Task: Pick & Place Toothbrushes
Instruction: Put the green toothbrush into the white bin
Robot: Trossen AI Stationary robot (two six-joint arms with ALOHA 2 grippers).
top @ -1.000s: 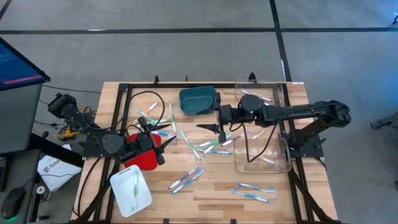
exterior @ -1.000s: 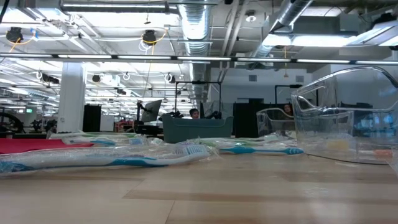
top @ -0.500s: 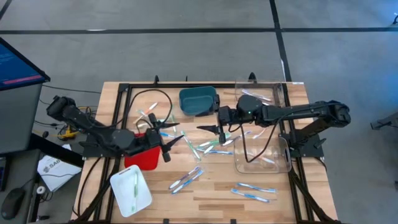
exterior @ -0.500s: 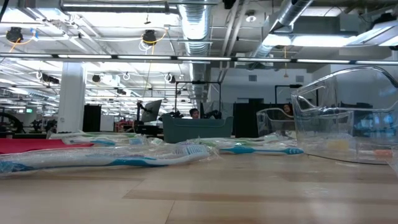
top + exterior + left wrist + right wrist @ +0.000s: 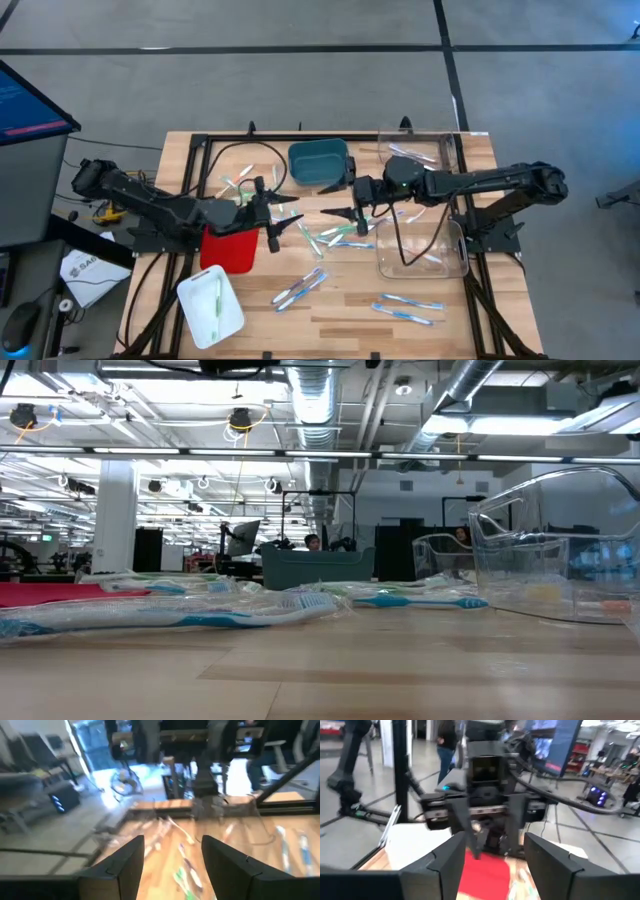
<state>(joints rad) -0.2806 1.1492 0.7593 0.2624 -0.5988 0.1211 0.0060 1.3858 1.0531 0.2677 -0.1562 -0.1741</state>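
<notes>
Both end effectors (image 5: pixel 278 212) (image 5: pixel 338 213) above the toothbrushes (image 5: pixel 335 236)

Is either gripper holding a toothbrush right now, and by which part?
Neither. The left gripper and right gripper both stand open and empty above the loose toothbrushes.

Even, bright overhead light falls on the tabletop (image 5: pixel 340 300), leaving only faint shadows. In the low view, ceiling strip lights (image 5: pixel 180 372) glare and the nearest toothbrush (image 5: pixel 170 615) is soft. Both wrist views are smeared with motion blur.
</notes>
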